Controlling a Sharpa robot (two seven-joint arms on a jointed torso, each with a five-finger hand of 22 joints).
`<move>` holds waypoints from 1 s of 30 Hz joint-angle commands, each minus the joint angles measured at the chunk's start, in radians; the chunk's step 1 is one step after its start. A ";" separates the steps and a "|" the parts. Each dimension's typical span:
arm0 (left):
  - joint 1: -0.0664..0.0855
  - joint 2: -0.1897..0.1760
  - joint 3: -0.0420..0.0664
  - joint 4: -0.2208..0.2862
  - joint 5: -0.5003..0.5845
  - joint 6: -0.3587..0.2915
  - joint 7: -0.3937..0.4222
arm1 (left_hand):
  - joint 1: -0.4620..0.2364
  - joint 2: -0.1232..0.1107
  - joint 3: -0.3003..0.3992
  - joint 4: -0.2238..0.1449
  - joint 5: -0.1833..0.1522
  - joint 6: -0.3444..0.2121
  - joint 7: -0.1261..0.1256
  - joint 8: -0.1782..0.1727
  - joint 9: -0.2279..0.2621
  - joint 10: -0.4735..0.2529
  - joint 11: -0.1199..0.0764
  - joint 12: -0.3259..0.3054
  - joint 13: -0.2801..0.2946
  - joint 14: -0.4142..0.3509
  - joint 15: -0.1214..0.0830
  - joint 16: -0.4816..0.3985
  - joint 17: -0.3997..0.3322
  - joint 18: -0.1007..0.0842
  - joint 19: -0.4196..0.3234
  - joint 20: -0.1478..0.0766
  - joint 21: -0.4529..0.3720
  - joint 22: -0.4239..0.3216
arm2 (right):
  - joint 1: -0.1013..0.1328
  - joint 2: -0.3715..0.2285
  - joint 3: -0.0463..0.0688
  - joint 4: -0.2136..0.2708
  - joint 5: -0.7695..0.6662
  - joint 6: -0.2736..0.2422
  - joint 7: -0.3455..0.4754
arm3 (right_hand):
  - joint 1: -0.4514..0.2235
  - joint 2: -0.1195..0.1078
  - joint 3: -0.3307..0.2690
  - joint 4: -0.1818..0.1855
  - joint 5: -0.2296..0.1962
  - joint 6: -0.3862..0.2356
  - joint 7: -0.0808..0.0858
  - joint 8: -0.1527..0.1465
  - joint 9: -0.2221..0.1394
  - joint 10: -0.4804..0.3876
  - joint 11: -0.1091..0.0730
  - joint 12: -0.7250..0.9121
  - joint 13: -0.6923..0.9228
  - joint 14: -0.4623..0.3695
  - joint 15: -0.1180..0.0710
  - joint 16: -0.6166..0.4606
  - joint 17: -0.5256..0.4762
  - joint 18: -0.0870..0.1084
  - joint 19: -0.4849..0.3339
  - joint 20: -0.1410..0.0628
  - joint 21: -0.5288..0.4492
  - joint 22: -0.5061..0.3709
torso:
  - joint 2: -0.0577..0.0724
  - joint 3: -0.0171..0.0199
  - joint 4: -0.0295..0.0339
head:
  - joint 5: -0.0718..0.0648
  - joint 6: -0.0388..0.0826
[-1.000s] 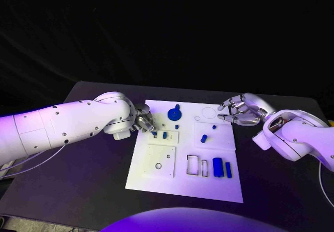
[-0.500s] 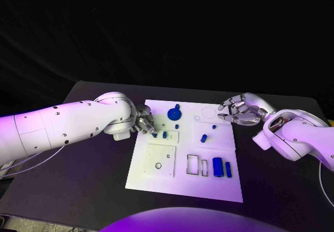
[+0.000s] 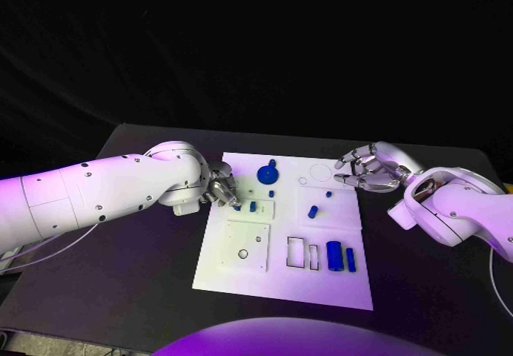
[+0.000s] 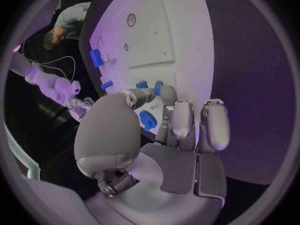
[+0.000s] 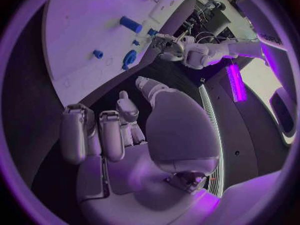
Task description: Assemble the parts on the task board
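— White board (image 3: 280,285) is seen in the middle of the black table (image 3: 128,267). Where are the parts placed against the left hand (image 3: 222,187)?

— The left hand is set at the board's left edge, over its far half. Two small blue pegs (image 3: 245,207) are seen just beside its fingertips, on a raised oblong plate. From the left wrist view, a blue piece (image 4: 147,120) is seen between the thumb and fingers (image 4: 182,119), which are curled in; whether it is actually pinched cannot be told.

— And the right hand (image 3: 365,170)?

— It is held over the board's far right corner, fingers bent inward with nothing seen in them. A round outline (image 3: 319,174) on the board lies just beside it. A blue peg (image 3: 313,212) lies nearer the robot, apart from that hand.

— Which other parts are laid out?

— A blue disc (image 3: 267,175) is found near the far edge, between the two hands. A blue block (image 3: 334,256) and a thinner bar (image 3: 350,259) are set side by side in the near right part, next to two rectangular slots (image 3: 302,256).

— What is altered from a second ago?

— Very little. Both hands are kept at nearly the same spots. The left fingers are still held beside the pegs; the parts on the board are unmoved.
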 commanded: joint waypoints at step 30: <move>-0.011 0.027 -0.001 -0.021 0.008 0.026 -0.008 | -0.084 0.002 0.165 -0.142 -0.017 0.015 -0.024 0.021 0.064 0.011 -0.014 -0.025 -0.046 0.012 -0.014 0.001 0.002 -0.011 -0.002 -0.005 0.001 0.001 | -0.001 -0.002 0.000 0.002 -0.006 0.003 0.004 | -0.004 0.003 -0.002 0.005 0.002 -0.006 0.001 0.008 0.001 -0.005 -0.002 -0.006 -0.002 0.058 -0.005 -0.008 0.063 0.008 -0.004 0.000 -0.009 0.121 | 0.000 0.0007 -0.0001 | -0.007 -0.005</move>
